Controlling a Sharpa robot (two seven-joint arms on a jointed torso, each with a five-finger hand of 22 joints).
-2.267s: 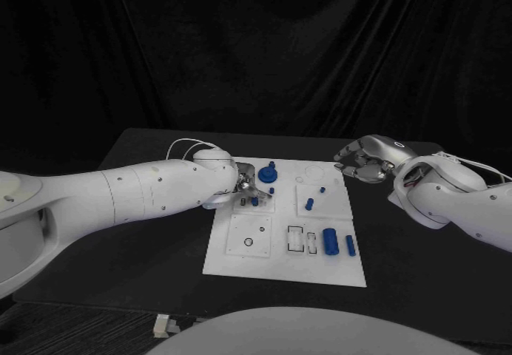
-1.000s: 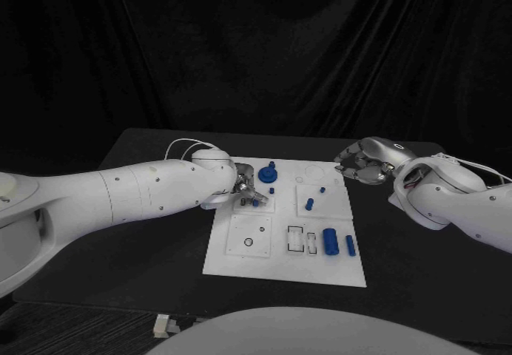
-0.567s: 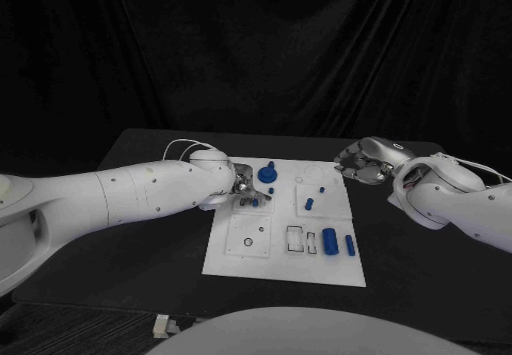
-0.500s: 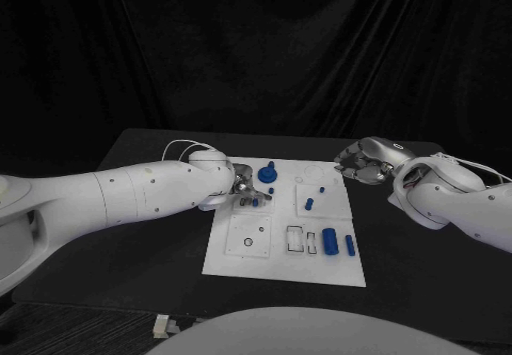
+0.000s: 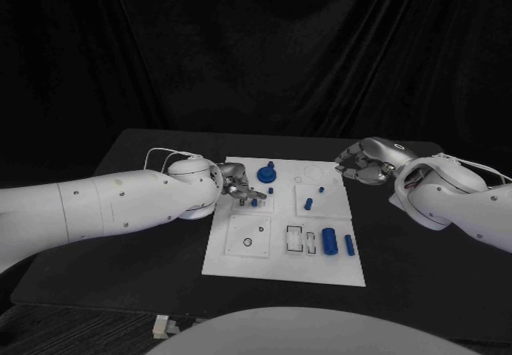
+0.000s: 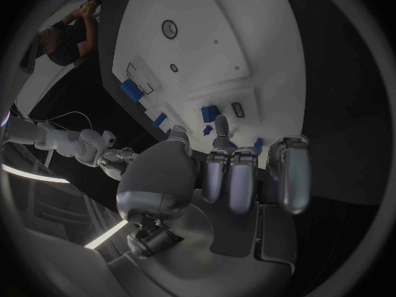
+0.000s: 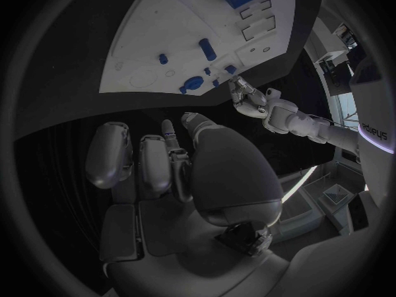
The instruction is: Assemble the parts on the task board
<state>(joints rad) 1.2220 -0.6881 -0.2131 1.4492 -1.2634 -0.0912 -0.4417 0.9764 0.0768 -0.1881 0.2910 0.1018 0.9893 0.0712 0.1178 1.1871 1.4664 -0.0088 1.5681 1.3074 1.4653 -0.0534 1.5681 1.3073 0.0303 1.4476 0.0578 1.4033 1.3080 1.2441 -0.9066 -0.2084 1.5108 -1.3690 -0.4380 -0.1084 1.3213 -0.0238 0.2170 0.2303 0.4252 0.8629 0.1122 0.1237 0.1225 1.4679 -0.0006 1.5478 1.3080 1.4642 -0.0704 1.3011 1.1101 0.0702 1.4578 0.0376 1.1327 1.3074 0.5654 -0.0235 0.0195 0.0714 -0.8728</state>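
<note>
Left hand (image 5: 241, 189) at board (image 5: 256, 259) upper-left, fingers curled, empty as far as visible; small blue part (image 5: 256, 201) just below-right. Right hand (image 5: 361, 163) curled, empty, off board's upper-right edge, farther.

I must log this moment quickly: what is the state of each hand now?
Left hand: over the task board; whether it holds a part cannot be told.
Right hand: fingers curled in, holding nothing.

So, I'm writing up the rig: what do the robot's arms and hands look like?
Both arms are smooth white shells with small dark dots. A thin white cable loops near the left wrist, another runs along the right arm. The left hand and right hand are silver metal with rounded, segmented fingers and a domed palm.
</note>
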